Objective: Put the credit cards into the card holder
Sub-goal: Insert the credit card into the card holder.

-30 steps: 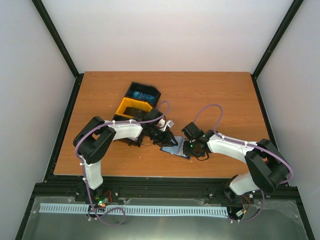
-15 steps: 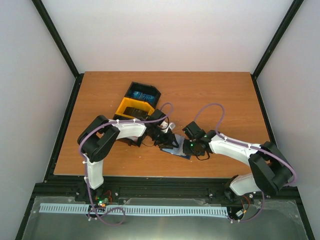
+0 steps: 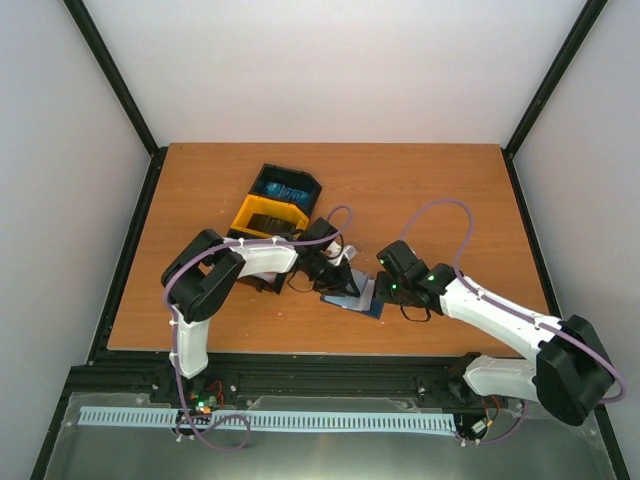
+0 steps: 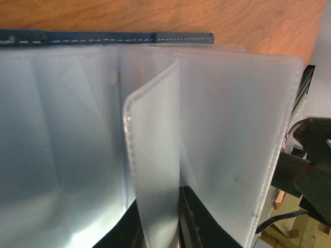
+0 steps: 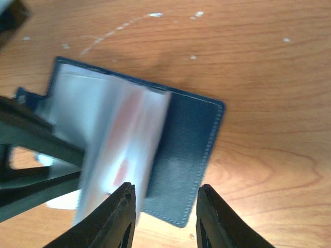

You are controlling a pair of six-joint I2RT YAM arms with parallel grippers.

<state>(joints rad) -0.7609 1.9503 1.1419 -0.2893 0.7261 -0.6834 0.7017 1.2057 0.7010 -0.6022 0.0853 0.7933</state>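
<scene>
**Left claw pinches a sleeve of the open holder, right claw released above its cover**

The dark navy-blue folding card holder lies open on the brown wooden surface, near the middle of the near edge, between the two arms. The left claw is clenched on one of its clear, frosted plastic sleeves, which stands up curled from the rest of the fanned leaves. The right claw is released, its jaws apart above the near edge of the navy cover with nothing between them; I cannot tell whether it touches the cover. A reddish patch shows through the sleeves in the right wrist view, too blurred to identify. Far and to the left stands a black-and-yellow compartment tray, with blue credit cards in its far compartment.
</scene>
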